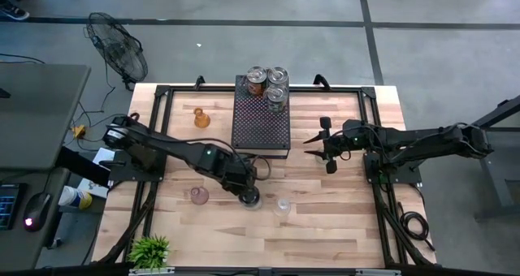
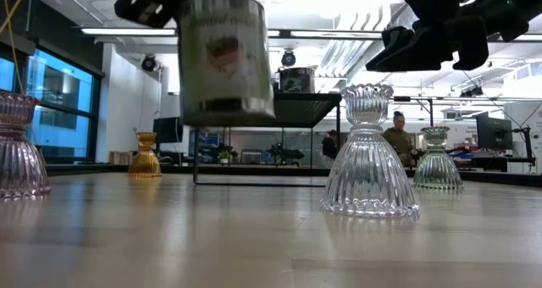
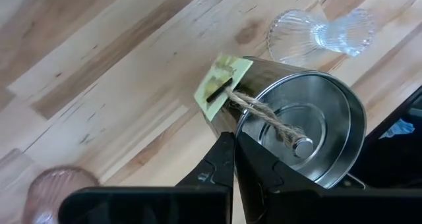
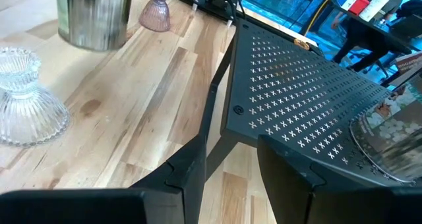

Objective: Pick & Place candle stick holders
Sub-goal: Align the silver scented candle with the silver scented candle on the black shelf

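One tin [image 2: 224,55] pinched in L gripper [image 1: 246,193], lifted nr tray [image 1: 260,118]; R gripper [image 1: 323,146] spread, right of tray

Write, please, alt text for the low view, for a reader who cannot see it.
A silver tin hangs above the wooden table, held from above by the left gripper. On the table stand a clear holder in front, another clear one behind, an amber holder and a pinkish holder.

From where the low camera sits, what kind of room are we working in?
Probably an open lab or workshop: polished concrete floor, a floor fan, ceiling strip lights, and a person beside a monitor behind the table.
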Robot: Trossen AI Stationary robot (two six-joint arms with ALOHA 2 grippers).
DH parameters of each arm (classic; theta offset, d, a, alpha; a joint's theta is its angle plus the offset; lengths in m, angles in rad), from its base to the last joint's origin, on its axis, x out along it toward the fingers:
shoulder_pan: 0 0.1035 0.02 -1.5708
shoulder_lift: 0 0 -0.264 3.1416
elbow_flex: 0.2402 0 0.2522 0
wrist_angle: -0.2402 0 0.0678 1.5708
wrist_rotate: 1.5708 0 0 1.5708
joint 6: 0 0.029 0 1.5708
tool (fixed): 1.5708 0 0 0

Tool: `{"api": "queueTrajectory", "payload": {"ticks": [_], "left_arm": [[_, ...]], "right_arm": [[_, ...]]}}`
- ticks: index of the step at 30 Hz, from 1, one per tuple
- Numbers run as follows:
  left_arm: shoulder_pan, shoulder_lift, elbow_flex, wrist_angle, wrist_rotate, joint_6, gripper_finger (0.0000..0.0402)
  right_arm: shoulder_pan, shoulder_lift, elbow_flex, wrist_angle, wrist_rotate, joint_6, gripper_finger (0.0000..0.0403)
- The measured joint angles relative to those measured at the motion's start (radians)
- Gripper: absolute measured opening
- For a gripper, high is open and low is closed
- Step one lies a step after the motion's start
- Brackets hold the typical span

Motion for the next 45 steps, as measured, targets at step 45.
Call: {"api": "queueTrajectory", "payload": {"ticks": [45], "left_arm": [[0.685, -0.003, 0.379, -0.294, 0.032, 0.766, 0.0000]], "right_arm": [[0.000, 0.000, 0.000, 0.009, -0.007, -0.003, 0.0129]]}}
